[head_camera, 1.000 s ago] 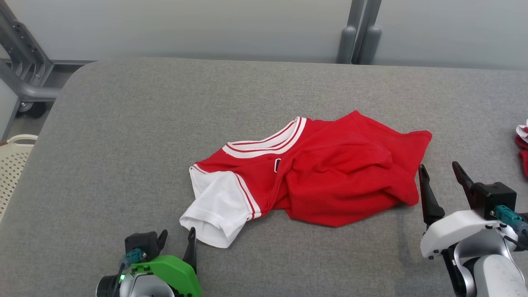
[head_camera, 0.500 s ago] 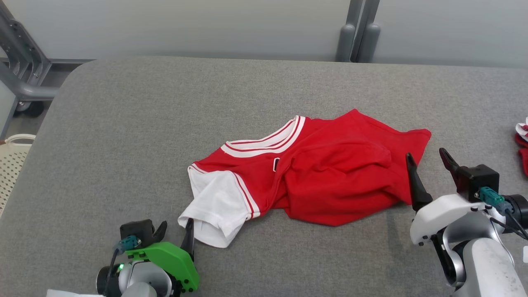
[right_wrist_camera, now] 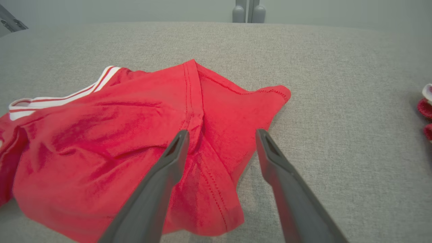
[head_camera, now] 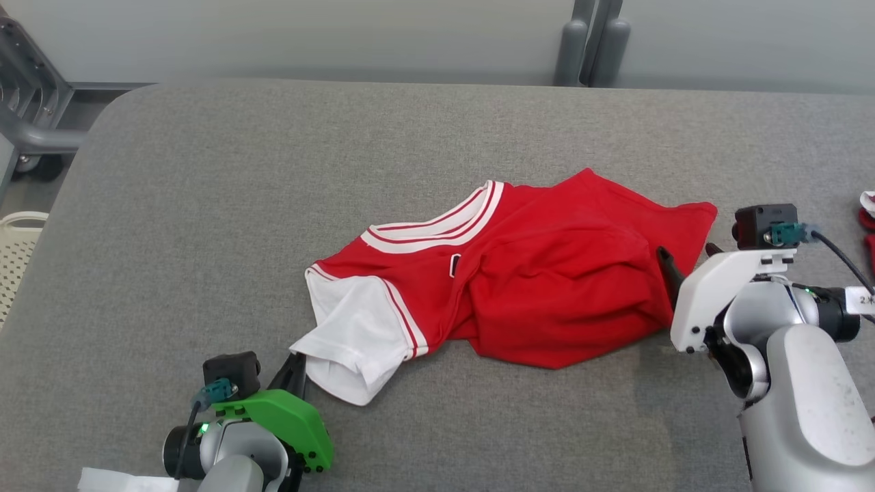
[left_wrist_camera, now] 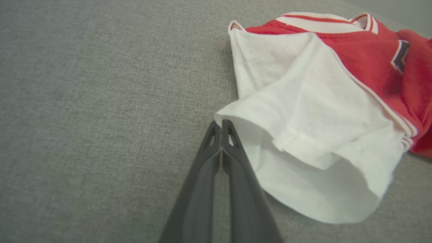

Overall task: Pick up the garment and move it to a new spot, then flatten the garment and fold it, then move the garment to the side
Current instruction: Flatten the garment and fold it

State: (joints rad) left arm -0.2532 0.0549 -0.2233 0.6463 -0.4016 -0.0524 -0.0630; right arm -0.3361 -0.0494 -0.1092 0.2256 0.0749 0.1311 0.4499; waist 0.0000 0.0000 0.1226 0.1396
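- Red garment (head_camera: 547, 287) lies crumpled at the centre of the head view on the grey fabric table (head_camera: 205, 205). Its striped collar (head_camera: 437, 229) faces the top of the frame, and the white sleeve (head_camera: 355, 335) trails toward the lower left.
- My left gripper (left_wrist_camera: 221, 124): fingers pressed flat together, no gap at the tips. The tips sit at the corner of the white sleeve's hem, touching it. Cannot tell whether any cloth is actually pinched.
- My right gripper (right_wrist_camera: 221, 133): fingers spread wide, gripping nothing. In the right wrist view one finger lies over the red cloth beside a seam. The other lies over bare table just off the hem, and a fold of the red hem sits between them.
- In the head view my right gripper is at the garment's right edge, centre right of the frame. My left gripper is at the lower left.
- Second red-and-white item (head_camera: 867, 225) sits at the right edge, well apart from the garment. It is too cropped to identify.
- Pale perforated basket (head_camera: 17, 253) is at the left edge, off the table, with a grey metal frame (head_camera: 27, 102) at the upper left.
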